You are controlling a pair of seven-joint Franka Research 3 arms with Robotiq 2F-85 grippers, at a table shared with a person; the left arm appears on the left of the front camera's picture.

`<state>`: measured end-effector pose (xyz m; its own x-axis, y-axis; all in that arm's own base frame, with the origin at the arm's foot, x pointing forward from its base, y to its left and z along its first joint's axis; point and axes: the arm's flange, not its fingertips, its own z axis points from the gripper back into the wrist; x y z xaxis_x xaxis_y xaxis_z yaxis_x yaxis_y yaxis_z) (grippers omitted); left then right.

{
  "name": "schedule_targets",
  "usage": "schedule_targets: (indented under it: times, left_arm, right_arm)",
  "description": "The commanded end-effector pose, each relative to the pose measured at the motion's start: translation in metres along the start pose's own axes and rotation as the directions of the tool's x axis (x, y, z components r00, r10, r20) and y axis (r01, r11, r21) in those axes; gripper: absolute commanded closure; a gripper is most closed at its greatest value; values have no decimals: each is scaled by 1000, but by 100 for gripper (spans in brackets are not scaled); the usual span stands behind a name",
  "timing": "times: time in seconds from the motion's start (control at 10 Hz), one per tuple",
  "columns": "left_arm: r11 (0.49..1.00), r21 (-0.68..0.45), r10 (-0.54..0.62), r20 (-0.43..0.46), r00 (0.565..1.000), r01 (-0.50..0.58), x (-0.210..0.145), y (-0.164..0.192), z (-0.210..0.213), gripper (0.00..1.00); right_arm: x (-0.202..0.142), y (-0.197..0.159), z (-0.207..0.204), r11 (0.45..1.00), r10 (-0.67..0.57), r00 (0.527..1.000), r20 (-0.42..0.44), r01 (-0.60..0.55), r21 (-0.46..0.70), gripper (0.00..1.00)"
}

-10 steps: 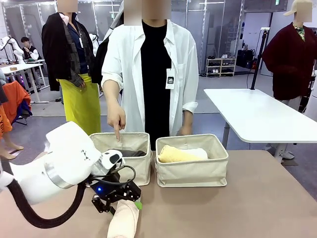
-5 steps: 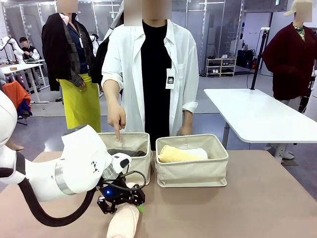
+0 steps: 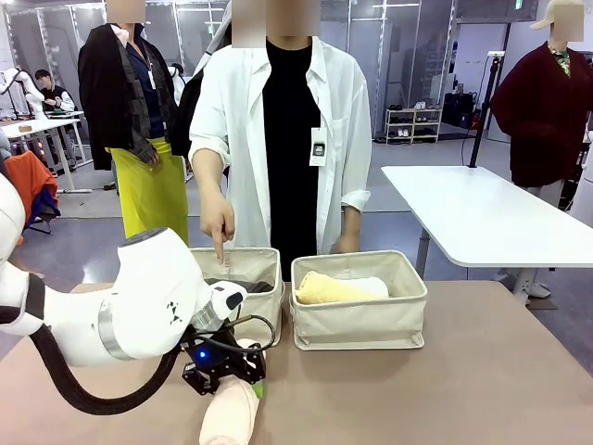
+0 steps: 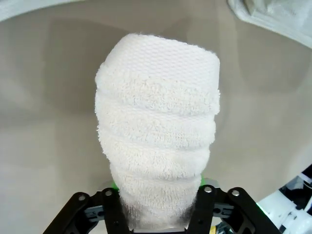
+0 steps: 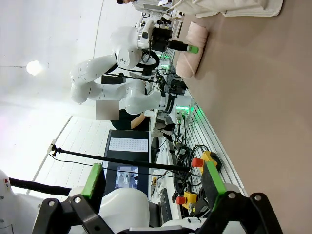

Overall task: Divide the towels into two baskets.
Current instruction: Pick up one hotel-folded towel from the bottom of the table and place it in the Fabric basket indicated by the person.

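A pale pink towel [image 3: 230, 417] lies rolled on the table near the front edge. My left gripper [image 3: 235, 371] is down over its middle, jaws pressed into both sides of the towel [image 4: 158, 136]. A person's finger [image 3: 220, 248] points into the left basket [image 3: 250, 306], which holds the dark grey towel [image 3: 239, 286]. The right basket [image 3: 361, 320] holds the yellow towel [image 3: 329, 289] and the white towel [image 3: 372, 285]. My right gripper [image 5: 153, 180] is open and holds nothing, seen sideways above the table; its view also catches the pink towel [image 5: 191, 48].
The brown table [image 3: 482, 371] has free room to the right and in front of the baskets. The person in a white shirt [image 3: 287, 139] stands right behind the baskets. A white table [image 3: 482, 213] stands farther back right.
My left arm shifted right and down over the pink towel, and its jaws closed from wide open onto the roll. The person's pointing hand has stayed put.
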<state>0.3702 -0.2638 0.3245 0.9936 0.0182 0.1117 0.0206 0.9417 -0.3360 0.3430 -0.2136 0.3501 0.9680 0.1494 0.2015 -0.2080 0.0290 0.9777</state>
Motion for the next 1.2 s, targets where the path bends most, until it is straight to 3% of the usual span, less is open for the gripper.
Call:
schedule_targets:
  times: [0.0, 0.3, 0.4, 0.5, 0.6, 0.7, 0.9, 1.1]
  left_arm:
    - [999, -14, -36, 48, 998, 37, -5, 2, 42, 50]
    - [945, 106, -314, 38, 949, 308, 0, -3, 102, 50]
    - [899, 125, -428, 49, 903, 419, 4, -10, 116, 50]
    - [806, 165, -580, 32, 814, 568, 6, -16, 123, 50]
    - [634, 175, -764, -9, 645, 753, 2, -23, 122, 50]
    - [467, 131, -875, -72, 478, 874, -2, -28, 120, 50]
    - [330, 261, -880, -262, 396, 907, -5, -28, 119, 50]
    - [215, 274, -915, -279, 292, 937, -24, -28, 125, 50]
  right_arm:
    - [-3, 2, -4, 1000, 4, 1000, 9, -4, -6, 0]
    - [-3, 2, -4, 1000, 4, 1000, 9, -4, -6, 0]
    - [-3, 2, -4, 1000, 4, 1000, 9, -4, -6, 0]
    - [-3, 2, -4, 1000, 4, 1000, 9, -4, -6, 0]
    - [-3, 2, -4, 1000, 4, 1000, 9, -4, -6, 0]
    - [-3, 2, -4, 1000, 4, 1000, 9, -4, -6, 0]
    - [-3, 2, -4, 1000, 4, 1000, 9, -4, -6, 0]
    - [-3, 2, -4, 1000, 4, 1000, 9, -4, -6, 0]
